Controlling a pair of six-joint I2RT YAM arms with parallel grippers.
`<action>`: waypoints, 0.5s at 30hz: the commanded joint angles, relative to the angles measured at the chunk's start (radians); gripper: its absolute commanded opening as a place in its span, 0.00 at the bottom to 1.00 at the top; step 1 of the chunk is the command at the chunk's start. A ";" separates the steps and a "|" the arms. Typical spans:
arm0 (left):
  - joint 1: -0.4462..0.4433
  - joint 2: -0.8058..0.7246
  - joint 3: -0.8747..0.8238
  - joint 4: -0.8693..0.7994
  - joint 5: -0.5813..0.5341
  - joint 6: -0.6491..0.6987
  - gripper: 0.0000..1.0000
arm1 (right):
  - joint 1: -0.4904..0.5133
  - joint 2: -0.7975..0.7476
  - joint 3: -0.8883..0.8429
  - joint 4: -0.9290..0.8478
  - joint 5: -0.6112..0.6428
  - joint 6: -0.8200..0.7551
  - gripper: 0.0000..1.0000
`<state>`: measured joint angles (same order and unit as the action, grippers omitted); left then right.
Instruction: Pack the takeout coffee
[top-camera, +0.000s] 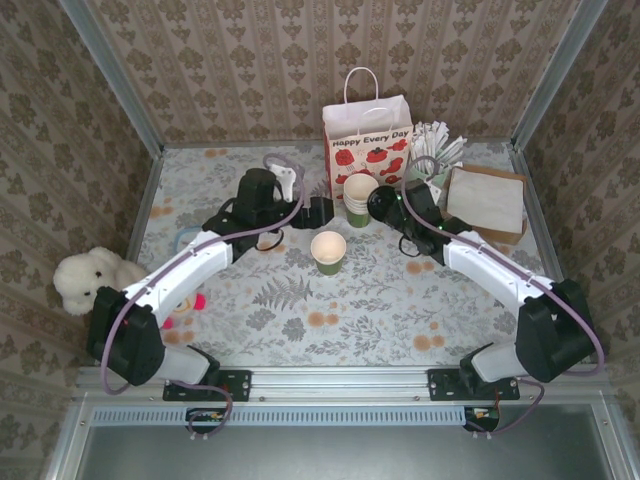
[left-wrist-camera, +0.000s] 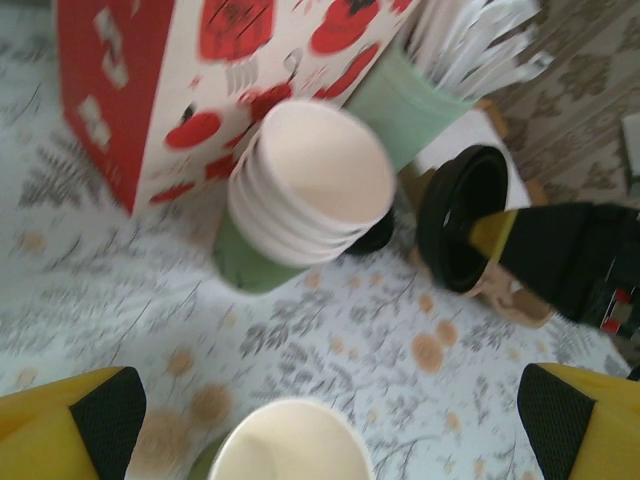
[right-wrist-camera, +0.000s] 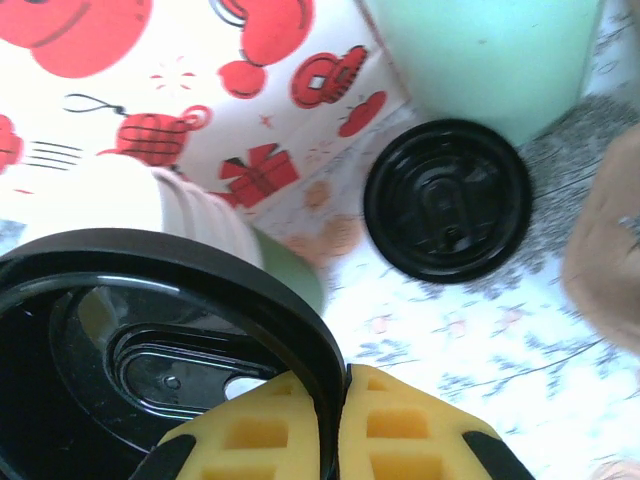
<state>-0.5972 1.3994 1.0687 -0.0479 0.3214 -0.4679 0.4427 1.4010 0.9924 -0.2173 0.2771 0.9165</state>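
The takeout coffee cup (top-camera: 328, 252), a small green paper cup, stands open-topped and unlidded at the table's middle; its cream rim (left-wrist-camera: 290, 445) sits low in the left wrist view. My left gripper (top-camera: 318, 213) hovers just behind it, open wide (left-wrist-camera: 330, 420), with nothing between its fingers. My right gripper (top-camera: 392, 208) is shut (right-wrist-camera: 335, 420) on the rim of a round black plastic lid (right-wrist-camera: 150, 340), held on edge beside the stack of cups (top-camera: 360, 195). The held lid (left-wrist-camera: 462, 220) also shows in the left wrist view.
A white paper bag with red prints (top-camera: 367, 140) stands at the back. Right of it are a mint cup of wrapped sticks (top-camera: 430, 170) and brown paper (top-camera: 487, 200). Another black lid (right-wrist-camera: 447, 200) lies flat by the mint cup. A white plush toy (top-camera: 90, 280) sits at the left.
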 joint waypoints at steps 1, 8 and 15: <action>-0.017 0.035 0.002 0.180 -0.022 -0.067 1.00 | 0.039 -0.043 0.028 0.050 0.065 0.268 0.06; -0.059 0.096 0.047 0.290 -0.087 -0.125 0.96 | 0.127 -0.018 0.066 0.144 0.125 0.364 0.05; -0.092 0.152 0.082 0.309 -0.128 -0.134 0.88 | 0.150 0.031 0.094 0.237 0.124 0.361 0.05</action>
<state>-0.6815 1.5208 1.1000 0.2031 0.2157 -0.5842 0.5835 1.4052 1.0435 -0.0360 0.3660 1.2583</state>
